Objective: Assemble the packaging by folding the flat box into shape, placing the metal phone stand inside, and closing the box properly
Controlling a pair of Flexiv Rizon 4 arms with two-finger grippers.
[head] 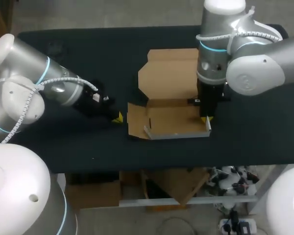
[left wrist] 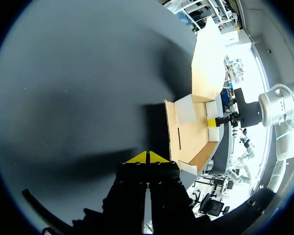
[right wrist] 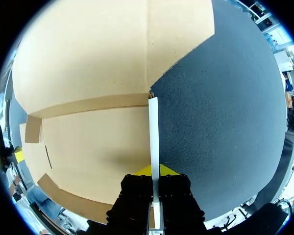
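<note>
Near the table's [head: 88, 147] middle lies the half-folded box [head: 169, 117]. The right gripper [head: 206, 119] pinches its upright side flap [right wrist: 153, 147], tips largely hidden. The left gripper [head: 119, 117], tips together and empty, sits just beside the box's left edge.

My table [head: 112, 49] is covered edge to edge in a dark, matte black, faintly speckled surface.

Bright overhead light — soft shadows

A black table [head: 88, 54] carries one cardboard box [head: 166, 81] (lid open).
</note>
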